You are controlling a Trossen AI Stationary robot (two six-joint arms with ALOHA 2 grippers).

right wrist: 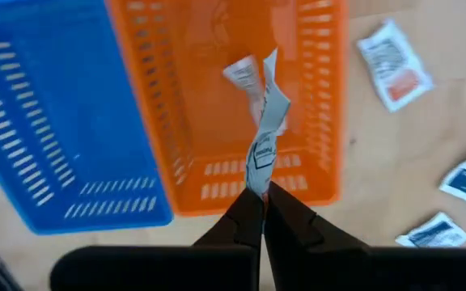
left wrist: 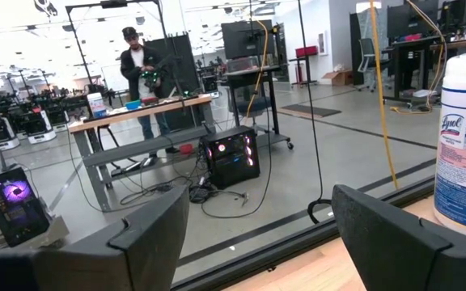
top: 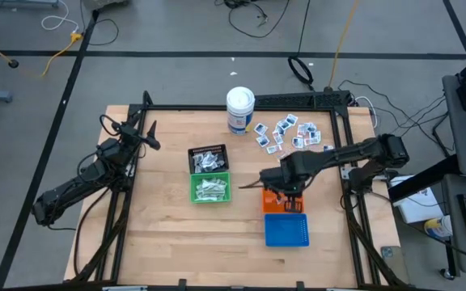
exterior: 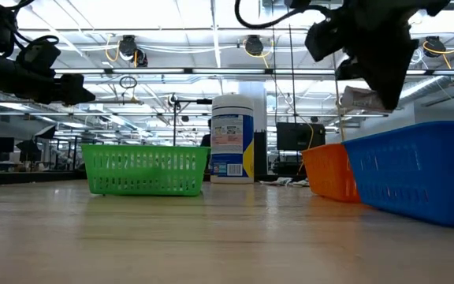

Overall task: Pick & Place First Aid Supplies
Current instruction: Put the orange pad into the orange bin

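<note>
My right gripper (right wrist: 263,194) points down over the orange basket (right wrist: 217,105), shut on a pale, narrow wrapped strip (right wrist: 264,133) of the first aid supplies. In the high view it (top: 282,191) covers the basket's far part (top: 284,202). More packets, white squares with blue print (top: 285,133), lie loose on the table at the far right. My left gripper (left wrist: 257,242) is open and level above the table's far left (top: 148,137), with nothing between its fingers. My right gripper pinches one end of the strip (right wrist: 259,179) between its two fingertips, from above, fingers pointing down. The strip hangs below them, twisted and clear of the orange basket's floor. Whether a second packet clings to its lower end (right wrist: 243,77), I cannot tell.
A blue basket (top: 286,230) adjoins the orange one on the near side. A black basket (top: 208,158) and a green basket (top: 211,187), both with packets, stand mid-table. A white canister (top: 239,109) stands at the far edge. Loose packets (right wrist: 391,65) lie beside the orange basket.
</note>
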